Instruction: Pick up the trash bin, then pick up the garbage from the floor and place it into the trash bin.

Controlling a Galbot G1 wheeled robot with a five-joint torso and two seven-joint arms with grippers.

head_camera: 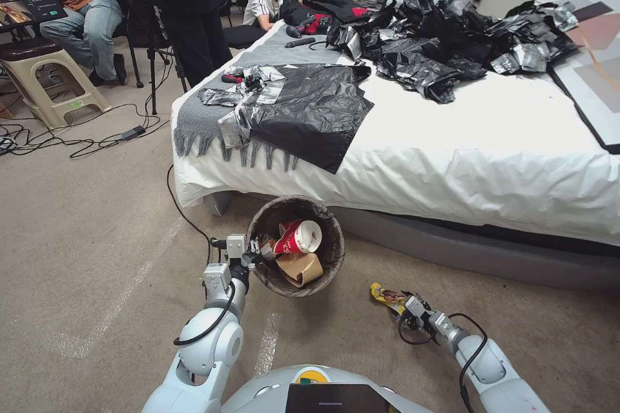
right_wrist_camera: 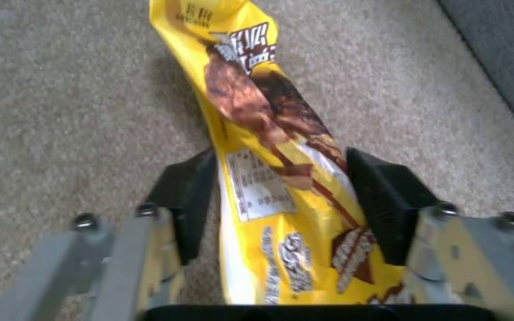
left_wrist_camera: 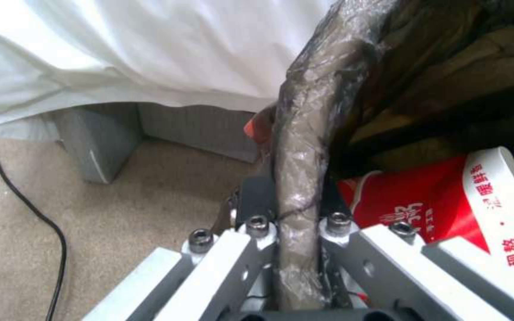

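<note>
While the left gripper [head_camera: 258,251] is clamping the trash bin [head_camera: 326,222] by its near-left rim, the bin is sitting tilted just in front of the bed [head_camera: 484,142], mouth toward the robot. In the left wrist view the gripper [left_wrist_camera: 296,200] is pinching the liner-wrapped rim w/ both pads pressed against it, one outside, one inside. A red-and-white paper cup [head_camera: 298,237] & a brown cardboard piece [head_camera: 300,268] are lying inside the bin; the cup [left_wrist_camera: 447,200] is showing right beside the inner finger.

To the robot's right, the right gripper [head_camera: 405,306] is reaching down to the carpet [head_camera: 97,239], where a yellow snack wrapper [head_camera: 387,297] is lying near the bin but apart from it. Per the right wrist view, its fingers [right_wrist_camera: 388,205] are straddling the wrapper [right_wrist_camera: 269,187], spread about as wide as it, not squeezing it; wrapper is lying flat betw. them.
</note>
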